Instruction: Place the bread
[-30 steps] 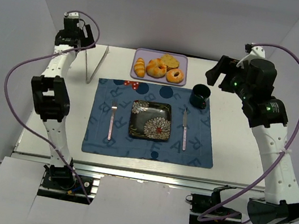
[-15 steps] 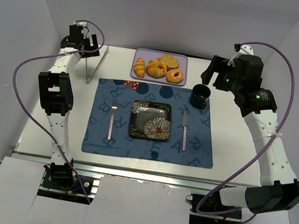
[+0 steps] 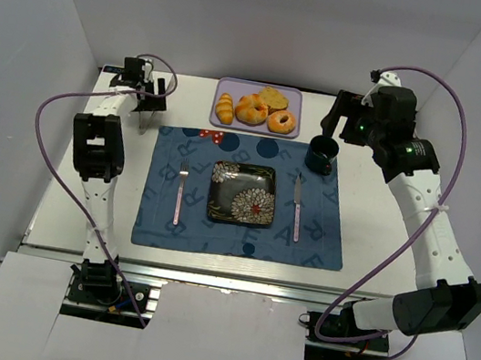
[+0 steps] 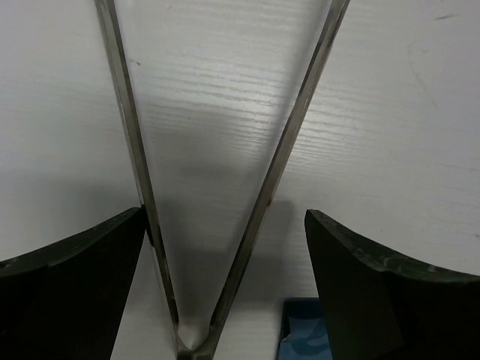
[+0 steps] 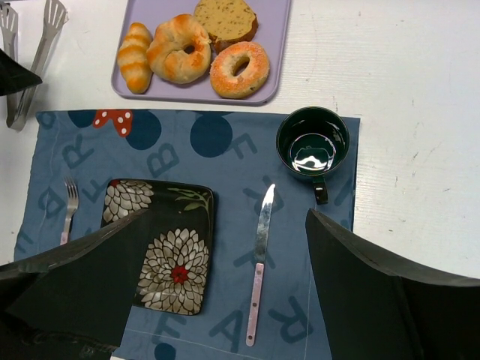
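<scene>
Seen from above, a white table holds a blue mat [image 3: 323, 240] with a square flowered plate [image 3: 242, 193] at its centre, a fork [image 3: 180, 192] to the left and a knife [image 3: 297, 206] to the right, both lying near-to-far. A dark cup [image 3: 321, 154] stands on the mat's far right corner. Just beyond the mat, a purple tray [image 3: 235, 87] carries all the bread [image 3: 253, 113]: a ridged roll [image 3: 225, 108] at the left, its long axis running near-to-far along the tray's left edge, then a bagel [image 3: 246, 105], a slice [image 3: 272, 99] at the back and a donut [image 3: 281, 121] on the right. The plate is bare. The left gripper [image 3: 147, 95] sits low over metal tongs [image 3: 144, 118] left of the tray. The right gripper [image 3: 331, 121] hangs above the cup. In the left wrist view, the two dark fingers [image 4: 67, 285] stand wide apart, with the tongs' V between them, its joint at the bottom and its arms spreading upward; nothing is gripped. In the right wrist view, the fingers [image 5: 75, 285] are spread and hold nothing, high over the mat; the roll's upper end leans slightly right, the cup's handle points down the picture, and the tongs lie at top left.
</scene>
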{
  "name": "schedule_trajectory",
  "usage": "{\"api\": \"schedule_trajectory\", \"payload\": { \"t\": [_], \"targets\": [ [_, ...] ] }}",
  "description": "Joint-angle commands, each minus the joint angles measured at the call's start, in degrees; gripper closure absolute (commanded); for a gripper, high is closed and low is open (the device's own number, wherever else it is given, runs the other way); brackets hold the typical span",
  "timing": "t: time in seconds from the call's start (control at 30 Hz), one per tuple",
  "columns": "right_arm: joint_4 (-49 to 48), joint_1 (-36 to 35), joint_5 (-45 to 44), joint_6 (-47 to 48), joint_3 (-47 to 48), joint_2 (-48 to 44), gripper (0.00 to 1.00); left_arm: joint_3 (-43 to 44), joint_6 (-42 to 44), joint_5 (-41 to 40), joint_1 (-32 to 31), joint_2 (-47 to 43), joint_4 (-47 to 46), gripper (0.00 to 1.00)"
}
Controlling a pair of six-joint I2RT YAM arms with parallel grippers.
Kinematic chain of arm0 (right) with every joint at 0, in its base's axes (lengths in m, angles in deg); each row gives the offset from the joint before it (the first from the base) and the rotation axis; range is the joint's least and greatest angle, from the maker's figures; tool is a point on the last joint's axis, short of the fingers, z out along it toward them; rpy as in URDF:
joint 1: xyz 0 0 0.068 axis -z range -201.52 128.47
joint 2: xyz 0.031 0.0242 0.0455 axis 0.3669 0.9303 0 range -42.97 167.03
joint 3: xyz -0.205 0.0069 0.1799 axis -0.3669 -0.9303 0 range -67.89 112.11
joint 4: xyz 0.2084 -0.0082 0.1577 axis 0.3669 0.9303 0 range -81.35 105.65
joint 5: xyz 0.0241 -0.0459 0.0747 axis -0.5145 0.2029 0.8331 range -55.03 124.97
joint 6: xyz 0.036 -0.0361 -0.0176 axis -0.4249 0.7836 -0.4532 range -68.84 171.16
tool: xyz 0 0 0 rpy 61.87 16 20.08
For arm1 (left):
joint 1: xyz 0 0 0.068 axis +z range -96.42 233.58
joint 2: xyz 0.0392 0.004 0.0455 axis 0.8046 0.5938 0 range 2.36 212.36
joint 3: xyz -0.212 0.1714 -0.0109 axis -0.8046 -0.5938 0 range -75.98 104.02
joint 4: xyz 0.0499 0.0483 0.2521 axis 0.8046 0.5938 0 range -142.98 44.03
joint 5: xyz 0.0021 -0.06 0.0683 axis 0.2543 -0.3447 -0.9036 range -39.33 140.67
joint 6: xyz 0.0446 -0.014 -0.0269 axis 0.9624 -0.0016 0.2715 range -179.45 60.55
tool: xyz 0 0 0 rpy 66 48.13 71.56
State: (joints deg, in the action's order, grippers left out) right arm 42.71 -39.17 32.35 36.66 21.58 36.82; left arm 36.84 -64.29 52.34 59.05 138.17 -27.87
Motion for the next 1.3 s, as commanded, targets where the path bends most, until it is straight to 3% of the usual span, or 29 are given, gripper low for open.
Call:
{"api": "schedule_trajectory", "payload": {
  "t": [0.0, 0.27, 0.37, 0.63, 0.77, 0.83, 1.03, 1.27],
  "targets": [
    [-2.5, 0.2, 0.4, 0.7, 1.5, 0.0, 0.11, 0.7, 1.6, -0.8, -0.2, 0.9, 1.2, 0.02],
    [-2.8, 0.2, 2.1, 0.3, 1.0, 0.2, 0.11, 3.7, 2.3, -3.4, 0.0, 3.3, 2.8, 0.05],
    [-2.6, 0.2, 2.3, 0.3, 1.4, 0.5, 0.11, 5.8, 2.9, -2.6, -0.1, 5.2, 3.5, 0.12],
    [-1.2, 0.2, 5.2, 1.5, 3.7, 1.8, 0.11, 8.7, 5.9, 0.4, 0.1, 7.8, 3.7, 0.14],
    [-0.8, 0.2, 5.8, 1.4, 3.5, 1.6, 0.11, 9.2, 7.8, 0.6, 0.2, 7.9, 4.7, 0.41],
    [-0.8, 0.2, 6.1, 1.4, 2.9, 1.0, 0.11, 10.5, 8.0, 0.2, 0.4, 7.5, 6.2, 0.49],
    [-2.3, 0.2, 6.8, 1.2, 0.3, -1.2, 0.11, 12.7, 0.5, -5.0, 0.4, -0.6, 7.0, 0.50],
    [-5.4, 0.2, 5.3, 0.4, -3.1, -5.6, 0.11, 12.5, -6.4, 1.6, -2.9, -14.1, 11.3, 0.50]
  ]
}}
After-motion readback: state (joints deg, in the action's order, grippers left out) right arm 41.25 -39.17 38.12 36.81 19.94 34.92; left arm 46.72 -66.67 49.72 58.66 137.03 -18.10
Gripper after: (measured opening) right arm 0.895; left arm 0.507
